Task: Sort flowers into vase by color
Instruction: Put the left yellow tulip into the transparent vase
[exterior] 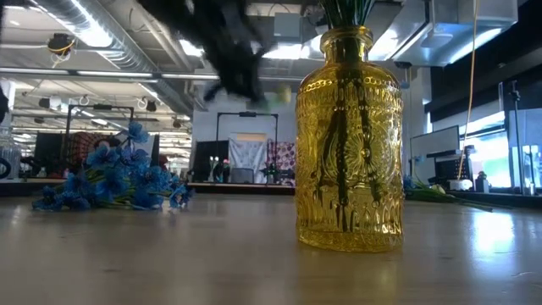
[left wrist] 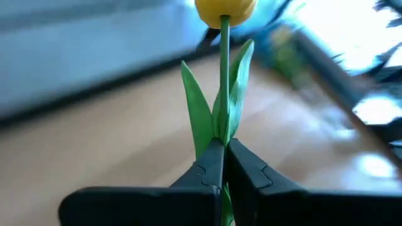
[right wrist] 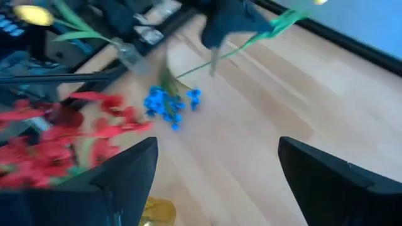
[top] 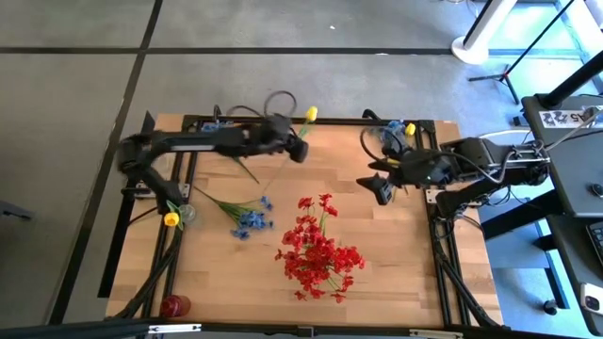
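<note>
My left gripper (top: 294,148) is over the far middle of the table, shut on a yellow tulip (top: 310,114) with a green stem and long leaves. My right gripper (top: 377,188) hovers open right of centre and holds nothing. A blue sprig (top: 250,218) lies flat on the wood. Another yellow bloom (top: 171,218) stands in a small clear vase (top: 186,215) at the left edge. In the low view, a yellow glass vase (exterior: 349,140) stands upright with the green stems of a bunch of red sprigs in its neck. My left gripper pinches the tulip's stem (left wrist: 223,135) between its two fingers (left wrist: 210,164), where the leaves wrap it, well below the bloom (left wrist: 225,7). The fingers lie across the stem. The flower is lifted clear, bloom toward the far edge, and its lower stem (top: 252,172) trails toward the near left.
A red vase (top: 174,305) sits at the near left corner. A yellow bloom (top: 410,129) and blue blooms (top: 391,141) show by the right arm at the far right. A black frame (top: 415,122) runs round the table's edges. Bare wood lies between the two grippers.
</note>
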`<move>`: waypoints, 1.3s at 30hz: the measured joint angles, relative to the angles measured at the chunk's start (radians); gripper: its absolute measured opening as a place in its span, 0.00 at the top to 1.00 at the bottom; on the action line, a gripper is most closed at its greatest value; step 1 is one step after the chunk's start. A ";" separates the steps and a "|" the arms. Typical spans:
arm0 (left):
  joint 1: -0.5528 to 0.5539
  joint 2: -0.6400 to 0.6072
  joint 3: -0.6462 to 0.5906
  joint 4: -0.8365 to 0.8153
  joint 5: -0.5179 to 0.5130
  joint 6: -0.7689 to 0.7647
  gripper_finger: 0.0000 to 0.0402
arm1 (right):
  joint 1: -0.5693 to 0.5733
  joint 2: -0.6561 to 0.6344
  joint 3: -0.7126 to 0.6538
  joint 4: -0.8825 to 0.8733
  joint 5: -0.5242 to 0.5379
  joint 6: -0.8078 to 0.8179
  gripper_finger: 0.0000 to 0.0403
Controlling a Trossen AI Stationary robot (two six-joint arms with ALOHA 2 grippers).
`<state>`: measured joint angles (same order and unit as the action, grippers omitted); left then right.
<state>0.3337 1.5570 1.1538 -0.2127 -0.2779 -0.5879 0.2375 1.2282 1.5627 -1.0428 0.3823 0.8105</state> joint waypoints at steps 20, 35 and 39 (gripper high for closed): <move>-0.285 -0.951 -0.177 -0.084 0.498 0.345 0.99 | 0.163 0.178 0.000 0.259 -0.012 -0.236 0.18; -0.285 -1.485 -0.466 -0.255 0.441 0.384 0.99 | 0.113 0.337 0.000 0.352 0.041 -0.019 0.18; -0.285 -1.554 -0.456 -0.306 0.441 0.392 0.99 | 0.116 0.345 0.000 0.354 0.045 0.031 0.18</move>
<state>0.0490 0.0031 0.6974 -0.5186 0.1629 -0.1958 0.3538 1.5736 1.5628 -0.6889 0.4270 0.8417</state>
